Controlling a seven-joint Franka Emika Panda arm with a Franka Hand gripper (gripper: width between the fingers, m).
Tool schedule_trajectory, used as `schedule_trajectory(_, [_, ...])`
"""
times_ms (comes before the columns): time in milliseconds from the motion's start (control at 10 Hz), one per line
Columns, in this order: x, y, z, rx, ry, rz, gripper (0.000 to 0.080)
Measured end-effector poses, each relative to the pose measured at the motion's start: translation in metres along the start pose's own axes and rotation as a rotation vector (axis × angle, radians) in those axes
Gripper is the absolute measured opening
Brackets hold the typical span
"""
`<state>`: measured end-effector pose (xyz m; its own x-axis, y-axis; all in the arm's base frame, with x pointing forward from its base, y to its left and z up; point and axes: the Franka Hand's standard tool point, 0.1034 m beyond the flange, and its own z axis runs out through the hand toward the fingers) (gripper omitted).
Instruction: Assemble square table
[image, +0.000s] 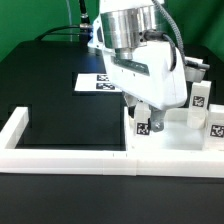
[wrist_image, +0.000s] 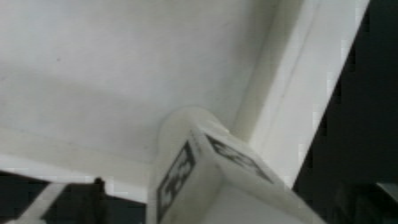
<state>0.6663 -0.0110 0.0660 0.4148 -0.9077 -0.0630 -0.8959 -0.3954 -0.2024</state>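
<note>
My gripper (image: 143, 113) is shut on a short white blocky leg (image: 143, 126) with black-and-white tags, holding it upright just over the near left corner of the white square tabletop (image: 172, 132). In the wrist view the leg (wrist_image: 210, 165) fills the lower middle between my jaws (wrist_image: 210, 208), with one dark finger (wrist_image: 68, 203) beside it and the tabletop's flat white face (wrist_image: 125, 80) beyond. Whether the leg's end touches the tabletop is hidden. Two more tagged legs (image: 199, 97) (image: 215, 126) stand at the exterior view's right.
The long low white border wall (image: 60, 152) runs along the front and up the exterior view's left. The marker board (image: 100, 82) lies flat behind the arm. Black table surface (image: 55, 90) lies at the exterior view's left. Green backdrop behind.
</note>
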Motion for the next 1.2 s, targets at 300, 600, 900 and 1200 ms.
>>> schedule_trajectory(300, [-0.0016,-0.0016,-0.0015,-0.080,0.041,-0.550,0.0649])
schedule_trajectory(600, [0.0038,-0.0005,-0.0015,-0.081,0.052,-0.747,0.0533])
schedule_trajectory(900, [0.0044,-0.0003,-0.0015,-0.077,0.056,-0.629,0.0285])
schedule_trajectory(1200, [0.0052,0.0000,-0.0018,-0.071,0.065,-0.417,0.0285])
